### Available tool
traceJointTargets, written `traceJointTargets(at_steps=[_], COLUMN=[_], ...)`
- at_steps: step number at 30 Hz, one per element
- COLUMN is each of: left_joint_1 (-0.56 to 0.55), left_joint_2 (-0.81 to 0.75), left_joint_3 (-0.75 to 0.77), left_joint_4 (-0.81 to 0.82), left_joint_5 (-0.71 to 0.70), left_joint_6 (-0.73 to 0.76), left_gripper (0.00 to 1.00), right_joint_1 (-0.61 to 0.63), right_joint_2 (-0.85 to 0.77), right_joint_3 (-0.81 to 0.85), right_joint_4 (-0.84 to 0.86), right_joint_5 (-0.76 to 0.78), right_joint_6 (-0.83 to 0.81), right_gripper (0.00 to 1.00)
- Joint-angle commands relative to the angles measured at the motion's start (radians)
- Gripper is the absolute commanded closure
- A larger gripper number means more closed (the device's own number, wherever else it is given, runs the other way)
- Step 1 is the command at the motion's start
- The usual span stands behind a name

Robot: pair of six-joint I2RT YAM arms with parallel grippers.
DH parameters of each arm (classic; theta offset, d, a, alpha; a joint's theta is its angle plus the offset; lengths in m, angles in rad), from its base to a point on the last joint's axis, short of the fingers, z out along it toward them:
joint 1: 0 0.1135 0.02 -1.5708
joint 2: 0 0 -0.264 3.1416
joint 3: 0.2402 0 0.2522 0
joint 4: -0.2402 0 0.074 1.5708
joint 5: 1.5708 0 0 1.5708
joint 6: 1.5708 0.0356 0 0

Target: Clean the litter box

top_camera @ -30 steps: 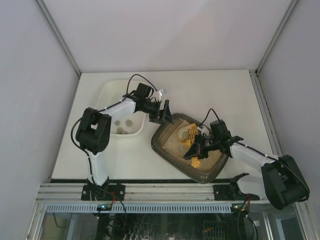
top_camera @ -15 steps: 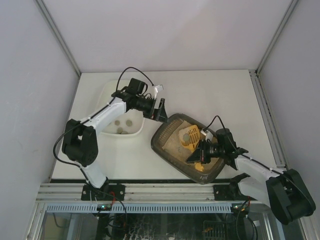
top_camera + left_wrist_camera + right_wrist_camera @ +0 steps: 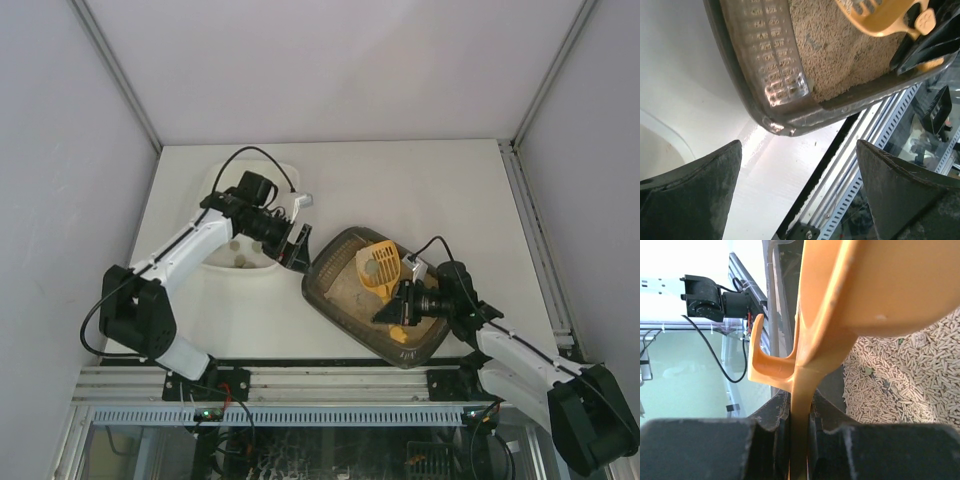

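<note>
One litter box [image 3: 318, 292]: olive-brown, rounded, tan litter.
Left gripper [image 3: 298, 248]: gaped empty, box just ahead.
Right gripper [image 3: 398, 308]: clenched yellow scoop [image 3: 378, 264].

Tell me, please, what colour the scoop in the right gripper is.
The scoop is yellow-orange, seen best in the right wrist view.

The litter box [image 3: 345, 290] stands on the table [image 3: 450, 190], right of centre, with the tray [image 3: 270, 180] just beside it, to its left and farther back. The scoop [image 3: 380, 265] lies inside the litter box, its handle in the right pincer [image 3: 400, 310] at the near side. The left pincer [image 3: 297, 248] hangs over the gap between tray and box.
</note>
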Motion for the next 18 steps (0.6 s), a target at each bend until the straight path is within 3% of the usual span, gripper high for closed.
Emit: traceJointTargets(at_steps=[1,7,18], left_joint_1=[0.029,0.073,0.085], left_joint_2=[-0.054,-0.062,-0.065], left_joint_3=[-0.046,-0.068,-0.114], left_joint_4=[-0.073,-0.081,-0.064], left_joint_5=[-0.01,-0.029,-0.039], left_joint_6=[0.116,0.126,0.119], left_gripper=[0.0,0.0,0.0], right_joint_1=[0.037,0.082,0.16], right_joint_2=[-0.041,-0.072,-0.285], right_joint_3=[0.012,0.029,0.048], right_joint_4=[-0.004,-0.086,-0.254], right_joint_5=[0.05,0.124,0.361], right_joint_6=[-0.086,-0.138,-0.227], right_gripper=[1.0,1.0,1.0])
